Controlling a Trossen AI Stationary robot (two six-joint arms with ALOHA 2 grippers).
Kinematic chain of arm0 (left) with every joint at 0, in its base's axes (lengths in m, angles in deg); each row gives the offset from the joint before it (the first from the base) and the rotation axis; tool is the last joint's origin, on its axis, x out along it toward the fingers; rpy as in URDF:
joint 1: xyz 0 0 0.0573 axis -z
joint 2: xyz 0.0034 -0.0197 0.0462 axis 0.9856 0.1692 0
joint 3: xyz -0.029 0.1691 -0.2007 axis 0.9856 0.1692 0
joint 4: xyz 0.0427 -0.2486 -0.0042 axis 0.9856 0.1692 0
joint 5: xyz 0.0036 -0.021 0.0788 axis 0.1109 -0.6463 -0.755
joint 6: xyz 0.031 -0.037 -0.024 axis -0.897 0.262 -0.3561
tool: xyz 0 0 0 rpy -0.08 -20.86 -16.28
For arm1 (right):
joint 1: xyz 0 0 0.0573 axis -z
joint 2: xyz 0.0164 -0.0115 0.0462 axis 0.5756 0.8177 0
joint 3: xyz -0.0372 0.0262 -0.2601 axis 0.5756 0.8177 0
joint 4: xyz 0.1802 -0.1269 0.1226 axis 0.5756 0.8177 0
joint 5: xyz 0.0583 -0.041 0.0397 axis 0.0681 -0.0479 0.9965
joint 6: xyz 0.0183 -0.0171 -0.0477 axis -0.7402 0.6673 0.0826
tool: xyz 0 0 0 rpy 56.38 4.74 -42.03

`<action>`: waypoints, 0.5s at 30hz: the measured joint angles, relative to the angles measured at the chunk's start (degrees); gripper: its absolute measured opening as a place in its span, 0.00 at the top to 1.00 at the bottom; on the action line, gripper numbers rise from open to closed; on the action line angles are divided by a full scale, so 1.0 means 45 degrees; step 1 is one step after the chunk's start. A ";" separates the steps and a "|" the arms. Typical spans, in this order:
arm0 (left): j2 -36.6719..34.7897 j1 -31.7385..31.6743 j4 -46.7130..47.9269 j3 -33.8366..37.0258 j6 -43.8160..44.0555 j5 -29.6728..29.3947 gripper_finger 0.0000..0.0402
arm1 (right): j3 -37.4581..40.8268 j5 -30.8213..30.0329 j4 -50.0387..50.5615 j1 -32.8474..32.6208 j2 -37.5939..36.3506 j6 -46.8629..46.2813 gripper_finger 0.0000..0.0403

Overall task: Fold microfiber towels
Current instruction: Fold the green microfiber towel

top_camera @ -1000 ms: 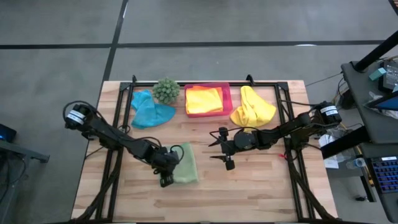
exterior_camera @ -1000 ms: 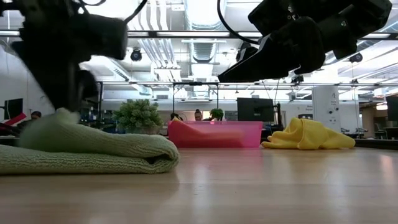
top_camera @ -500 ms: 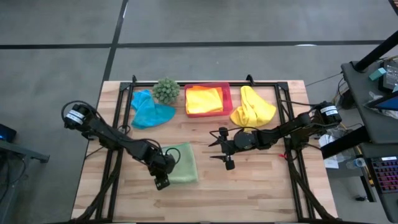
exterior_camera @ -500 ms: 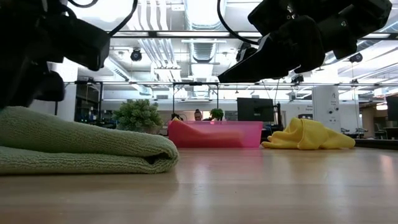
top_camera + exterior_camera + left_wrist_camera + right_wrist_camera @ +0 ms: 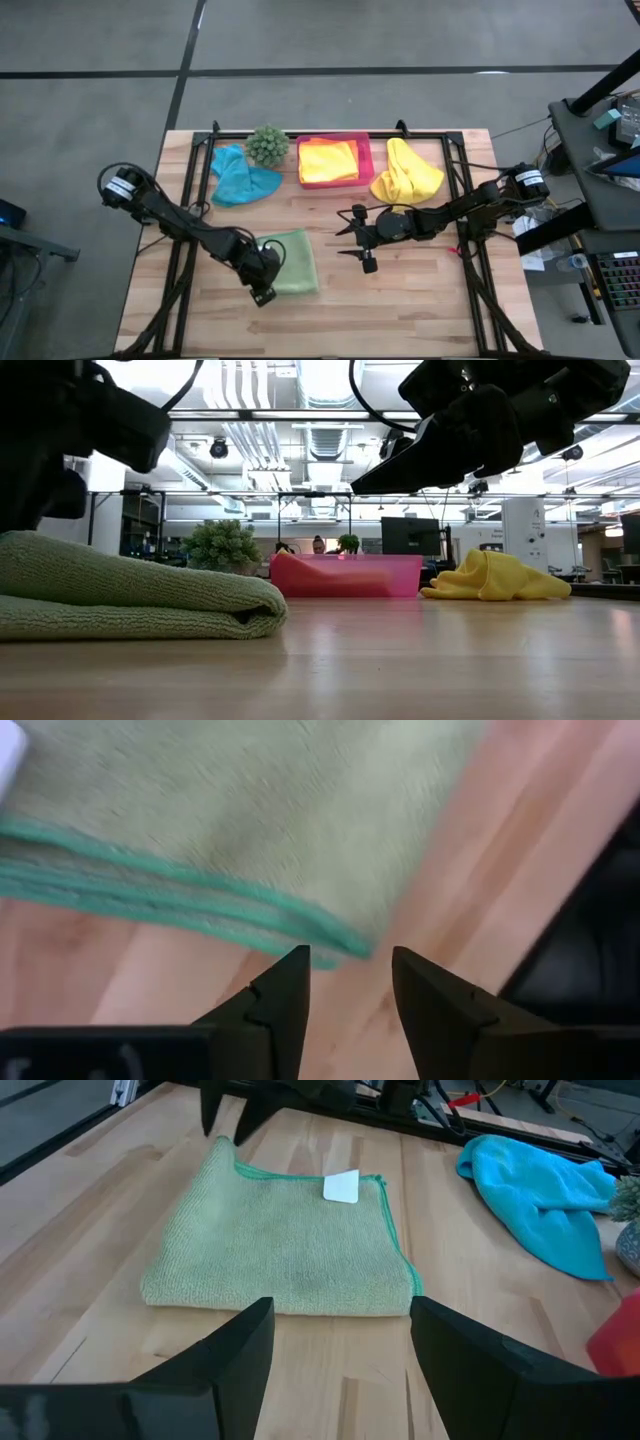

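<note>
While I look straight down from the high view, I read the scene like this:
High view, left hand: my left hand (image 5: 263,289) sits at the left edge of the folded light green towel (image 5: 293,262), on the front half of the wooden surface (image 5: 420,310).
High view, right hand: my right hand (image 5: 352,240) hangs to the right of the green towel, well apart from it and holding nothing.
High view, other towels: the teal blue towel (image 5: 240,178) lies crumpled at the back left beside the spiky plant (image 5: 267,146); a folded orange towel (image 5: 328,160) sits in the pink tray (image 5: 366,160); a yellow towel (image 5: 406,174) lies bunched to the tray's right.
Low view: I see the green towel (image 5: 130,595) lying folded flat on the surface, the tray (image 5: 345,575) and yellow towel (image 5: 495,576) behind it.
Left wrist view: my left hand (image 5: 350,985) has its fingers (image 5: 283,988) parted with a gap between them, empty, just off the green-trimmed edge of the towel (image 5: 250,810).
Right wrist view: my right hand (image 5: 340,1330) has its fingers (image 5: 240,1345) spread wide and empty, facing the folded green towel (image 5: 280,1235), which carries a small white tag (image 5: 342,1187); the teal towel (image 5: 545,1190) lies beyond it.
</note>
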 joint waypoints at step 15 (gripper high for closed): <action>0.0781 0.0209 -0.1461 0.0022 -0.0041 -0.0466 0.76 | 0.0003 -0.0003 0.0030 -0.0005 0.0000 -0.0112 0.44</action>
